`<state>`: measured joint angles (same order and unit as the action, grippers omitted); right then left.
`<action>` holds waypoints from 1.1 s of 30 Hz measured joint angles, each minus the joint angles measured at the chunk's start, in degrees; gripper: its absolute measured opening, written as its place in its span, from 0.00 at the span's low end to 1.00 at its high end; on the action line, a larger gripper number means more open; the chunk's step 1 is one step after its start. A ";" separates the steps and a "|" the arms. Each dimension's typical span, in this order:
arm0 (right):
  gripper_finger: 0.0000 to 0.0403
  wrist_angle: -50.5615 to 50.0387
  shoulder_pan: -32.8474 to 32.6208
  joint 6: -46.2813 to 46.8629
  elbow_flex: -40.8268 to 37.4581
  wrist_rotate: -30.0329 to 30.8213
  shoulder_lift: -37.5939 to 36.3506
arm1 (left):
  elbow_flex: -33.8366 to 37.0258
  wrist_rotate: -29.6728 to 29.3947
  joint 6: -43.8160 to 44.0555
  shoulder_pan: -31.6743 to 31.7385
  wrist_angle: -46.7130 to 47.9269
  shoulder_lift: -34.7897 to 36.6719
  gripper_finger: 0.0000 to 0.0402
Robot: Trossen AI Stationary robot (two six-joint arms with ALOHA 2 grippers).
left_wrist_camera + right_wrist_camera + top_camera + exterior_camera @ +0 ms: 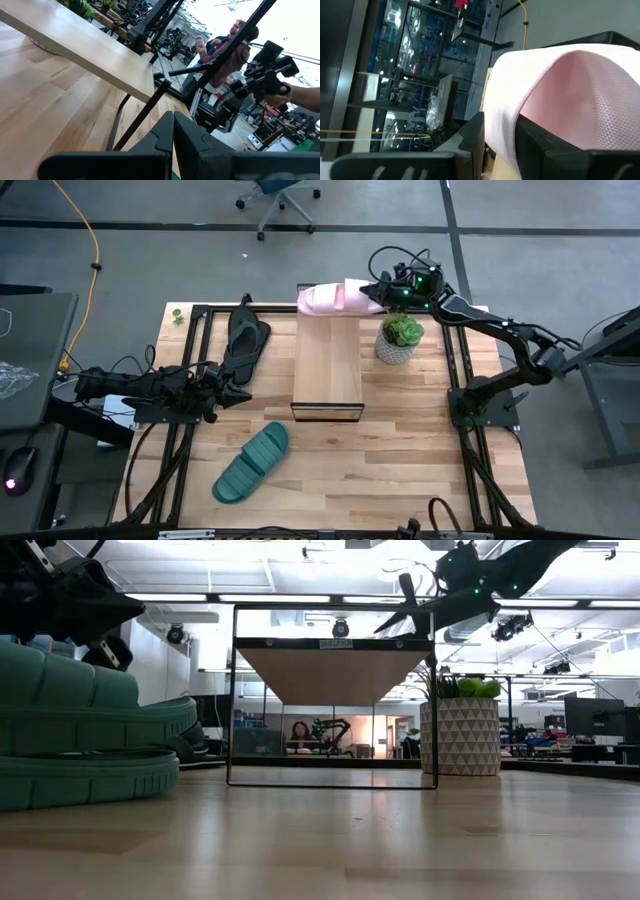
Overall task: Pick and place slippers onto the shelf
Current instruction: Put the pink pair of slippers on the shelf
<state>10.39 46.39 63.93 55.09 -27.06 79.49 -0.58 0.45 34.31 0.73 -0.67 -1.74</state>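
While the right gripper hangs over the far end of the shelf, we see it pinching the pale pink slide by its heel end, and the right wrist view shows the pink strap caught between the two dark fingers. The slide lies across the far end of the shelf's plank, its toe reaching past the plank's left edge. Just right of the shelf stands a small potted plant in a white patterned pot, below the right arm.

We find the left gripper well above the table, left of the shelf, with its fingers pressed together on nothing, as the left wrist view shows. Just beyond its tip the black thong flip-flop lies on the table, along the black frame rail. The dark teal-green ribbed slide rests on the tabletop nearer the front, angled, well apart from both grippers; in the low view it fills the left side.
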 joint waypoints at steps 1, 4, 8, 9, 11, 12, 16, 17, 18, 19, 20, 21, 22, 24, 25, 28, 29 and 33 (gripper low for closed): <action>0.20 0.00 0.00 -0.38 0.00 -0.28 0.00 | 0.00 0.00 -0.01 0.00 0.02 -0.02 0.00; 0.20 0.14 0.00 -0.88 0.00 -0.71 0.00 | 0.00 0.00 -0.01 0.00 0.02 0.00 0.00; 0.20 1.05 0.00 -0.76 0.00 -0.99 0.00 | 0.02 0.00 -0.01 0.00 0.02 0.00 0.00; 0.20 1.13 0.00 -0.52 0.00 -1.05 0.00 | 0.02 0.00 -0.01 0.00 0.02 0.00 0.00; 0.20 1.86 -0.05 0.16 0.00 -1.58 0.00 | 0.00 0.00 -0.01 -0.01 0.02 0.00 0.00; 0.20 2.45 -0.24 0.39 0.00 -1.71 0.00 | 0.00 0.00 0.01 0.00 0.01 0.00 0.00; 0.20 3.65 -0.43 0.90 0.00 -1.75 0.00 | 0.02 0.00 0.01 0.00 0.02 0.00 0.00; 0.20 3.64 -0.43 1.39 0.00 -1.92 0.01 | 0.02 0.00 0.01 0.00 0.02 0.00 0.00; 0.20 3.64 -0.51 1.67 0.00 -1.97 0.14 | 0.02 0.00 -0.01 -0.02 0.02 0.00 0.00; 0.20 3.63 -0.69 1.84 0.00 -2.03 0.31 | 0.02 0.00 -0.01 -0.01 0.02 0.00 0.00; 0.20 3.59 -0.78 1.89 0.00 -2.00 0.51 | 0.01 0.00 -0.01 0.00 0.02 0.00 0.00; 0.20 3.63 -0.92 1.87 0.00 -1.96 0.74 | 0.01 0.00 0.01 0.00 0.02 0.00 0.00; 0.20 3.63 -1.22 1.85 0.00 -1.90 0.91 | 0.01 0.00 0.00 0.00 0.02 -0.01 0.00; 0.20 3.60 -1.75 1.81 0.00 -1.57 1.19 | 0.00 -0.02 0.01 0.00 0.02 0.00 0.00; 0.20 3.59 -1.96 1.76 0.00 -1.36 1.22 | 0.01 -0.02 0.01 0.00 0.02 0.00 0.00; 0.20 3.63 -2.56 1.46 0.00 -0.04 1.22 | 0.01 -0.34 0.01 -0.01 0.00 -0.01 0.00; 0.20 3.63 -2.64 1.39 0.00 0.03 1.22 | 0.00 -0.87 0.01 -0.01 -0.01 0.00 0.00; 0.20 3.37 -2.57 1.05 0.00 0.22 1.22 | 0.02 -6.43 0.64 0.00 -1.27 0.00 0.00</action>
<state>13.76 43.81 64.97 55.09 -26.84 80.71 -0.56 -5.98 34.95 0.73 -1.94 -1.74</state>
